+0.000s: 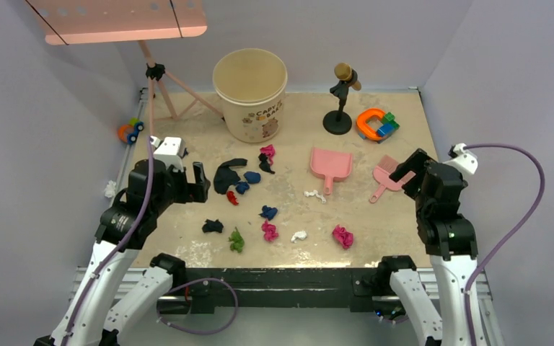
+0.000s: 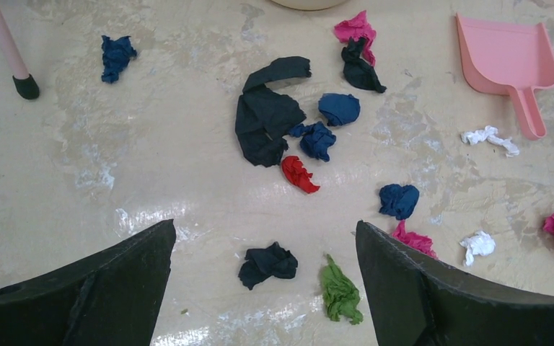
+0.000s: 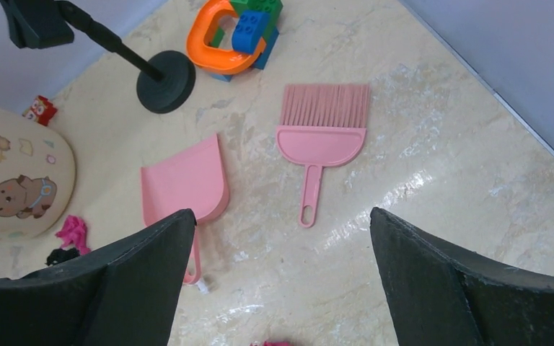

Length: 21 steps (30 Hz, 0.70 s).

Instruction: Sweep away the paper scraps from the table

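Paper scraps lie scattered on the beige table [image 1: 187,223]: a large black one [image 1: 228,174], dark blue ones [image 1: 252,176], red [image 1: 231,197], green [image 1: 236,240], magenta ones [image 1: 343,236] and white ones [image 1: 299,236]. In the left wrist view a black wad [image 2: 267,262] and a green wad [image 2: 340,292] lie between my fingers. A pink dustpan [image 1: 330,166] and a pink brush [image 1: 384,178] lie right of centre; both also show in the right wrist view, dustpan [image 3: 184,184] and brush [image 3: 322,135]. My left gripper [image 1: 200,182] is open and empty above the left side. My right gripper [image 1: 407,171] is open and empty over the brush.
A cream bucket [image 1: 250,94] stands at the back centre. A black microphone stand [image 1: 340,101] and orange-blue-green toy blocks [image 1: 376,123] are at the back right. A pink tripod [image 1: 163,90] stands at the back left. Grey walls close in the sides.
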Tool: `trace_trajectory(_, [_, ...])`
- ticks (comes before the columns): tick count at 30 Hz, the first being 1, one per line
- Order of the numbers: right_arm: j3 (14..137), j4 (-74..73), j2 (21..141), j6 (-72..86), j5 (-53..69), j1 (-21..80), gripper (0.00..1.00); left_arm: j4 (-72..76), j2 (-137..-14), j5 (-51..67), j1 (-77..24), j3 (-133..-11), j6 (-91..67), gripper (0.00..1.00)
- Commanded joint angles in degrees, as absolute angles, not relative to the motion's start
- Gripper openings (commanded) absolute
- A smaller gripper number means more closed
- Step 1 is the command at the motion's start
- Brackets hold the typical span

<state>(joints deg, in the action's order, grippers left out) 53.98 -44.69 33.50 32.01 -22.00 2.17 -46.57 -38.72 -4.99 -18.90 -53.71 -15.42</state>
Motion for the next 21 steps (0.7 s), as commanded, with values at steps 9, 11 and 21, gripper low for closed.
trace_trajectory(9, [49.3, -33.4, 35.9, 25.2, -6.9, 2.2, 0.93, -43.7, -39.4, -2.2, -18.8, -53.8, -14.6, 0.97])
trace_trajectory(11, [48.9, -31.0, 36.4, 23.7, -0.9, 2.3, 0.97, -43.4, -39.2, -1.5, -18.8, -53.6, -14.4, 0.97])
trace_trajectory(21, [46.7, -28.6, 42.2, 29.4, -3.7, 2.5, 0.99, -41.3, -48.7, 11.0, -18.9, -55.2, -22.9, 0.97])
